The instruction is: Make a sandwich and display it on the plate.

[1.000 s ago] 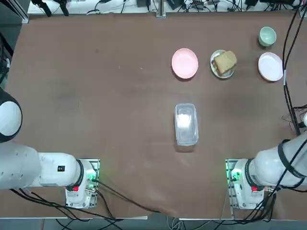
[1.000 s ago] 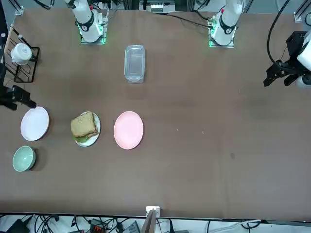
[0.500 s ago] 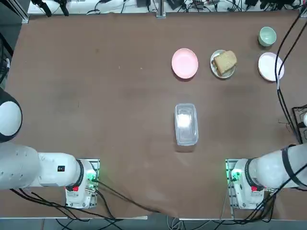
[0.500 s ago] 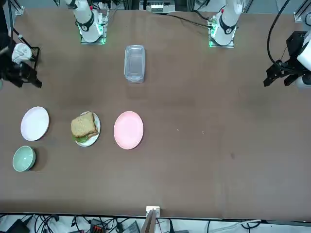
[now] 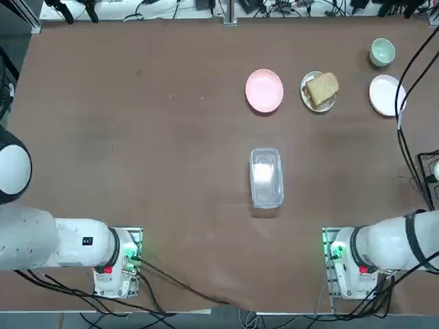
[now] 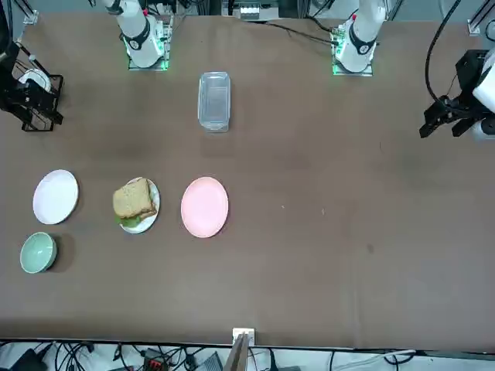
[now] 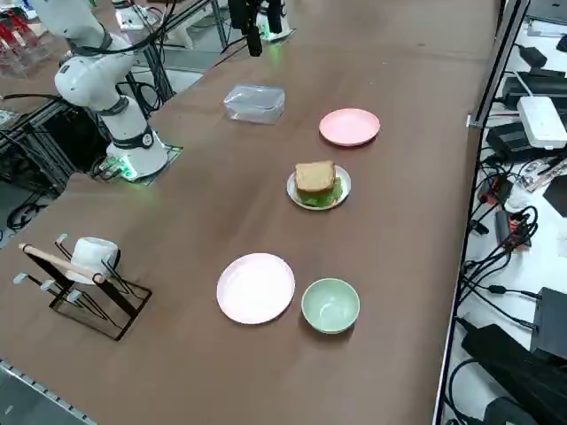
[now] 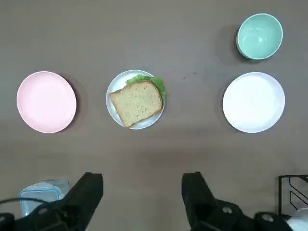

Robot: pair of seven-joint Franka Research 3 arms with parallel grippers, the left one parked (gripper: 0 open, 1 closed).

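The brown table (image 5: 137, 137) is carrying everything. The clear lidded container (image 5: 266, 177) is lying near its middle. The pink plate (image 5: 264, 90) is sitting in the far row, beside the white plate (image 8: 113, 108) that is bearing the sandwich (image 8: 138, 102), lettuce peeking from under the top slice. Another white plate (image 5: 384, 94) is lying further along, empty, with the pale-green bowl (image 5: 383, 51) just beyond it. The right hand (image 8: 142, 192) is hanging well above the table with its fingers spread wide, grasping nothing.
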